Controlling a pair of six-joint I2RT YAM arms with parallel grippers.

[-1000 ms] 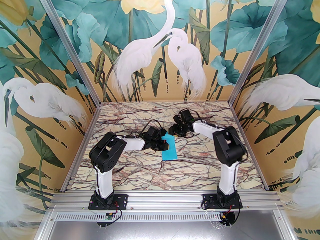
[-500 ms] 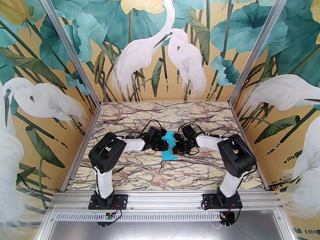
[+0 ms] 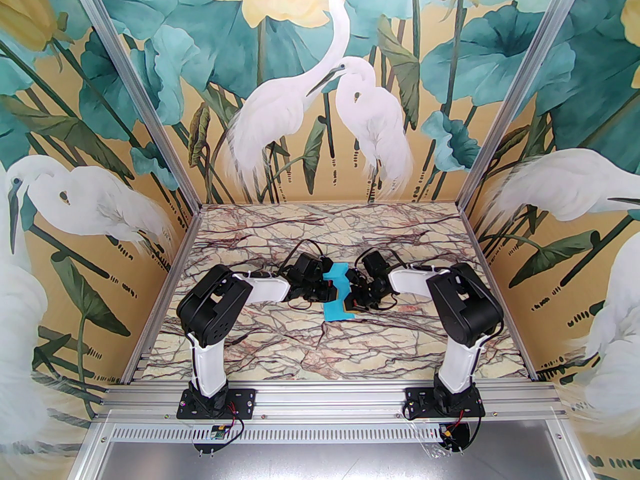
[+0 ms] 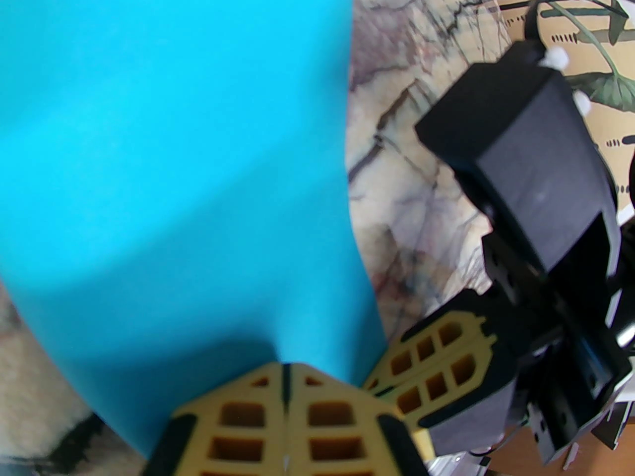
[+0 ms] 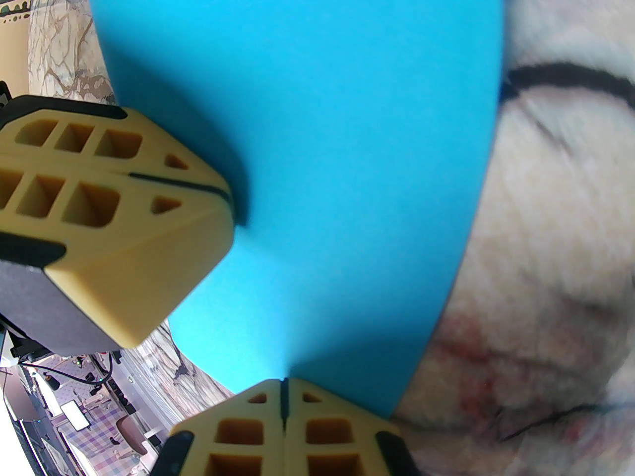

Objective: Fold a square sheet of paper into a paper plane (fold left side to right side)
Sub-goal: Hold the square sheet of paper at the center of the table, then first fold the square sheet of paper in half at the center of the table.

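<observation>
Toward the left of the tabletop point(image 3: 280, 353), the left arm point(image 3: 215, 308) rises from its base at the near edge and bends rightward, so the left gripper point(image 3: 327, 292) sits at the middle of the marble surface. Its yellow fingers point(image 4: 238, 414) are pressed together tip to tip. In the left wrist view the sheet of paper point(image 4: 173, 142) runs right down to the seam between them, and they look to be pressing down on it.

The blue sheet is at the centre of the tabletop, between the two grippers. It lies flat. From above the grippers cover parts of its middle, with a wider part showing toward the far edge and another toward the near edge. Both wrist views show its surface shadowed.

Just to the right, the right gripper point(image 3: 354, 304) meets the paper's right side. Its fingers point(image 5: 327, 429) are also closed tight against each other, and the paper runs on under their tips, pressed down there. The two grippers are very near each other. Farther right, the right arm point(image 3: 460, 313) leans in from its base at the near edge.
</observation>
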